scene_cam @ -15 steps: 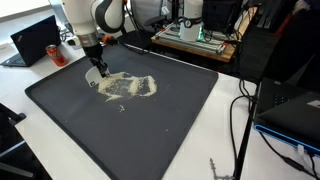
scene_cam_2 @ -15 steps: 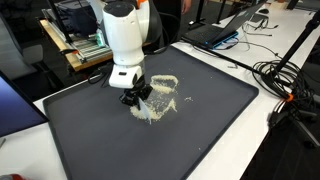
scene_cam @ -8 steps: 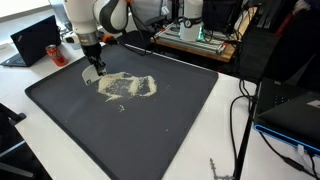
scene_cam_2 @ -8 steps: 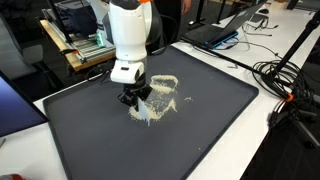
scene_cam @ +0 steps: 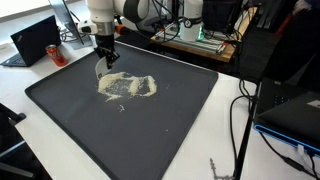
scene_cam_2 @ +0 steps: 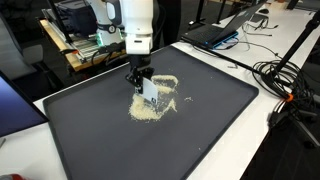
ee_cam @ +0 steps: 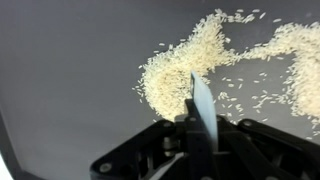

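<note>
Now, gripper point(scene_cam_2: 138, 76): I had its fingers clamped tight on the thin scraper point(ee_cam: 202, 104).
Rice pile point(ee_cam: 172, 80): lay at the blade's far edge, mostly right in the wrist view.

Looked matte black at the gripper point(scene_cam_2: 141, 77), pale bluish white at the card point(ee_cam: 203, 105), creamy off-white at the rice point(ee_cam: 180, 70), speckled in a loose uneven ring. Showed plain charcoal across the mat point(scene_cam: 150, 130), white on the table point(scene_cam_2: 235, 150) and arm point(scene_cam_2: 137, 15).
</note>
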